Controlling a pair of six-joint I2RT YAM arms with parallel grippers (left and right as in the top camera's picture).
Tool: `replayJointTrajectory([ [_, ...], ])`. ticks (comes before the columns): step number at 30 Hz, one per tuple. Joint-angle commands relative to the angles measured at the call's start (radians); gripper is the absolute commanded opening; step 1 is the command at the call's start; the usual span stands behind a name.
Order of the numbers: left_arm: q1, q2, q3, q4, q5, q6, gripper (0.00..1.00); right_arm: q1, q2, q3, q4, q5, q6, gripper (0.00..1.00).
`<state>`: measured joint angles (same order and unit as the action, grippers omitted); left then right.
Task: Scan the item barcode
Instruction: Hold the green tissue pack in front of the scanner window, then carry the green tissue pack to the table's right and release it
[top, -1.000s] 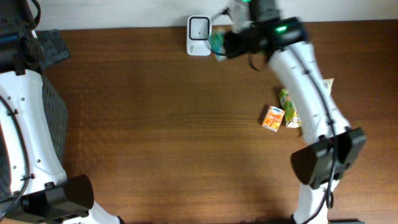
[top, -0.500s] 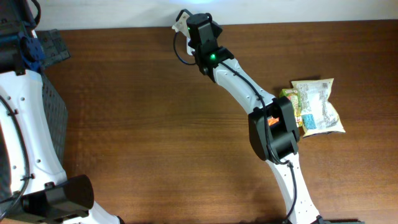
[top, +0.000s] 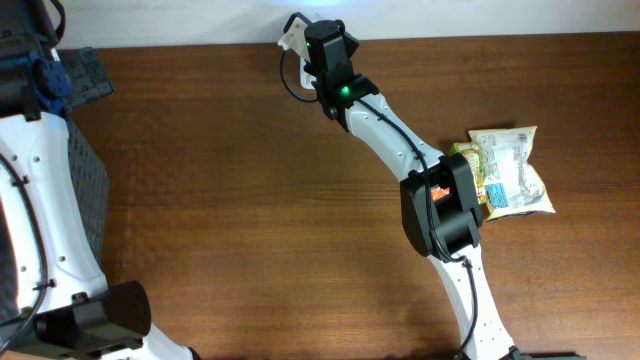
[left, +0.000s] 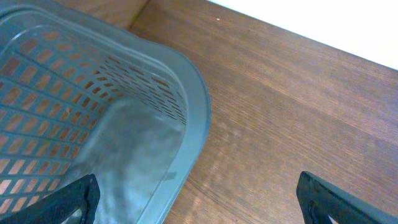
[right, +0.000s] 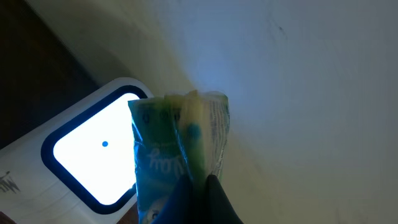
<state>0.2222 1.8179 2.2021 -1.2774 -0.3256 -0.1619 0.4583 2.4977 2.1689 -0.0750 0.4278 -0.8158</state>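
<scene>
A dark wooden table (top: 230, 210) ran up to a pale wall (top: 150, 20) at its far edge. At the left a grey slotted basket (left: 93, 118) sat on the wood, and the left gripper (left: 196, 196) hung above its rim with its fingers spread wide and nothing between them, well apart from the work.

At the middle of the far edge the right arm reached out to the white scanner (right: 93, 149), whose window glowed bright. The right gripper (right: 200, 194) was clenched on a thin green and yellow packet (right: 177, 137), pinching its lower end and holding it upright just in front of the lit window, partly covering it. The step in hand looked like the scan itself. Whether the barcode faced the glass could not be told; the packet seemed nearly edge-on, and the next move was probably to carry it right and set it down by the other bags.

Off to the right lay a pale snack bag (top: 510, 170) with a green pouch (top: 461, 152) touching its left side, both near the arm's elbow and clear of the scanner. Nothing blocked the scanner.
</scene>
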Motion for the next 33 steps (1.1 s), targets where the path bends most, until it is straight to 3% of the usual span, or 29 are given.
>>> replayJointTrajectory([
  [1, 0.006, 0.002, 0.000, 0.000, 0.000, -0.009, 0.99, 0.015, -0.015, 0.009, -0.023, -0.010, 0.037, 0.04],
  [4, 0.006, 0.002, 0.000, 0.000, 0.000, -0.009, 0.99, 0.018, -0.138, 0.009, -0.183, -0.138, 0.212, 0.04],
  [7, 0.006, 0.002, 0.000, 0.000, 0.000, -0.009, 0.99, 0.005, -0.343, 0.009, -0.487, -0.364, 0.506, 0.04],
  [10, 0.006, 0.002, 0.000, 0.000, 0.000, -0.009, 0.99, -0.037, -0.508, 0.009, -0.871, -0.380, 0.767, 0.04],
  [13, 0.006, 0.002, 0.000, 0.000, 0.000, -0.009, 0.99, -0.112, -0.563, 0.009, -1.224, -0.380, 0.888, 0.04],
  [15, 0.006, 0.002, 0.000, 0.000, 0.000, -0.009, 0.99, -0.166, -0.553, -0.005, -1.364, -0.384, 0.908, 0.04],
  [17, 0.006, 0.002, 0.000, 0.000, 0.000, -0.009, 0.99, -0.227, -0.536, -0.108, -1.410, -0.383, 0.930, 0.04],
  [24, 0.006, 0.002, 0.000, 0.000, 0.000, -0.009, 0.99, -0.409, -0.521, -0.553, -1.212, -0.384, 0.990, 0.04],
  [25, 0.006, 0.002, 0.000, 0.000, 0.000, -0.009, 0.99, -0.429, -0.521, -0.582, -1.200, -0.384, 0.990, 0.15],
  [29, 0.006, 0.002, 0.000, 0.000, 0.000, -0.009, 0.99, -0.446, -0.529, -0.575, -1.188, -0.486, 0.898, 0.99],
  [33, 0.006, 0.002, 0.000, 0.000, 0.000, -0.009, 0.99, -0.446, -0.607, -0.488, -1.200, -0.525, 0.898, 0.99],
])
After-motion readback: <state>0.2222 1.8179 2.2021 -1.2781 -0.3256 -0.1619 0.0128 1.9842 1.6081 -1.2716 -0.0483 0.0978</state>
